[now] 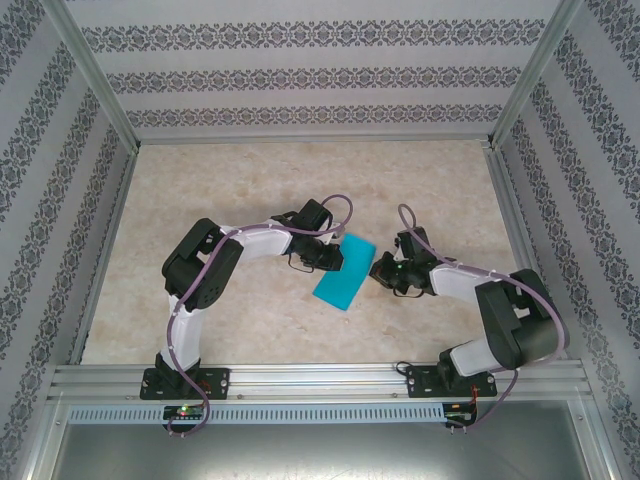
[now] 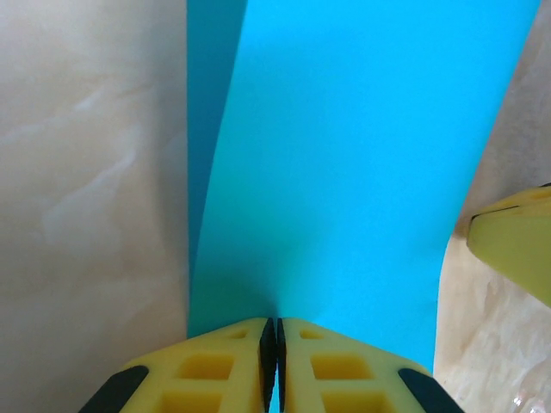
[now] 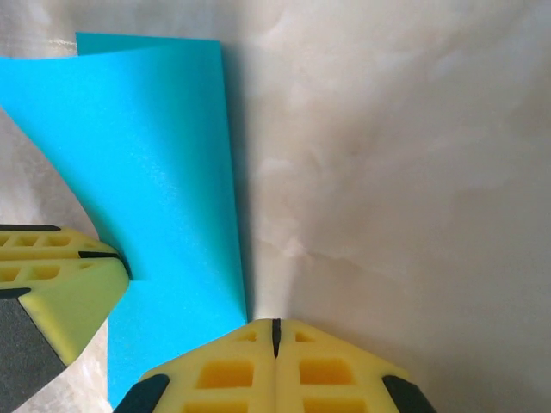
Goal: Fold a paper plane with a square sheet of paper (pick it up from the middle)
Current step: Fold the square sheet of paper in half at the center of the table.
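Patterned walls (image 1: 300, 70) close in the beige table (image 1: 250, 180). The paper (image 1: 343, 275) sits in the middle of the table, between the two arms. Its long axis runs from far to near, with the near end slightly more to the left. The left gripper (image 2: 270, 331) is pinched on its left edge. The right gripper (image 3: 275, 327) is closed, its tips at the right edge.

Wallpapered booth around a marble-look desk, that's my whole view

I'm looking down on a beige, cloudy-patterned desk (image 1: 250, 180) boxed in by a back wall (image 1: 310, 75), a left wall (image 1: 40, 200) and a right wall (image 1: 590, 200), all papered in grey-and-white damask bands. Bare aluminium posts (image 1: 90, 70) run up the far corners, and a ribbed aluminium rail (image 1: 320, 378) crosses the near edge with a slotted strip (image 1: 320, 412) under it. Light's soft and even.
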Robot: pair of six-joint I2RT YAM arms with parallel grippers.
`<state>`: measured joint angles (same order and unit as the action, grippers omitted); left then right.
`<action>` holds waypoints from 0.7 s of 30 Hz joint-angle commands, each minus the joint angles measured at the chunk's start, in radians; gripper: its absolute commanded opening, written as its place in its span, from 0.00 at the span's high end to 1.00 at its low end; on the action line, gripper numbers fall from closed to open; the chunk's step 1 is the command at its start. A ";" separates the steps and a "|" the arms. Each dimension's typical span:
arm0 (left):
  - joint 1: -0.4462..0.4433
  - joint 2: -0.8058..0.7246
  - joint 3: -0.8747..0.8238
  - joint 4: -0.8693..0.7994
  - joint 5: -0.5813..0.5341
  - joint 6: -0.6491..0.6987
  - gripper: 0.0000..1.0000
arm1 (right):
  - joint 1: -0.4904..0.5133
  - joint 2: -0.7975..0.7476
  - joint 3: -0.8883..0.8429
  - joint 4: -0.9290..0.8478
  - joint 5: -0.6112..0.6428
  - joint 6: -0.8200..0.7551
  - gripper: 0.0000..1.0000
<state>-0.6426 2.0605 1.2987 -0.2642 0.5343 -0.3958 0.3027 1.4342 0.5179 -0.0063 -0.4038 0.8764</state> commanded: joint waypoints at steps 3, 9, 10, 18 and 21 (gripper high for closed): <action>0.001 0.087 -0.038 -0.153 -0.164 0.030 0.84 | 0.028 -0.047 0.054 -0.006 -0.028 -0.009 0.99; 0.001 0.093 -0.038 -0.152 -0.158 0.029 0.84 | 0.080 0.079 0.139 0.082 -0.060 0.027 0.99; 0.001 0.093 -0.036 -0.152 -0.157 0.028 0.84 | 0.084 0.105 0.156 0.079 -0.061 0.019 0.99; 0.001 0.091 -0.041 -0.155 -0.159 0.031 0.84 | 0.043 0.229 0.170 0.065 -0.052 -0.049 0.99; 0.001 0.090 -0.046 -0.156 -0.156 0.031 0.84 | 0.015 0.239 0.151 0.063 -0.048 -0.071 0.99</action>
<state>-0.6426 2.0640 1.3033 -0.2703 0.5346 -0.3950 0.3412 1.6630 0.6899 0.0608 -0.4641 0.8551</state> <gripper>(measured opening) 0.158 0.048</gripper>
